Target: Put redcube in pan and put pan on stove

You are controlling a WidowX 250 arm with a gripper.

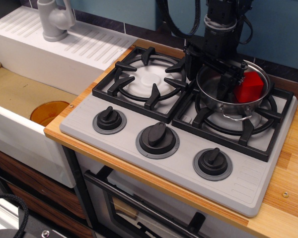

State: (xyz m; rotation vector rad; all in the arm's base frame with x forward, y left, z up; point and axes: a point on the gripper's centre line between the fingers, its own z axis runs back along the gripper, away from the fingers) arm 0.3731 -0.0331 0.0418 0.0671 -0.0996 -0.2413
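Looks basically done: redcube [249, 87] sits in the pan [233, 105] on the stove [184, 163] right burner, gripper [208, 74] fingers spread astride the pan's left wall, gripping nothing, so next close them on that wall.

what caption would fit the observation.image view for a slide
Red cube sits inside the steel pan on the stove's right burner, with the gripper straddling the pan's left rim.
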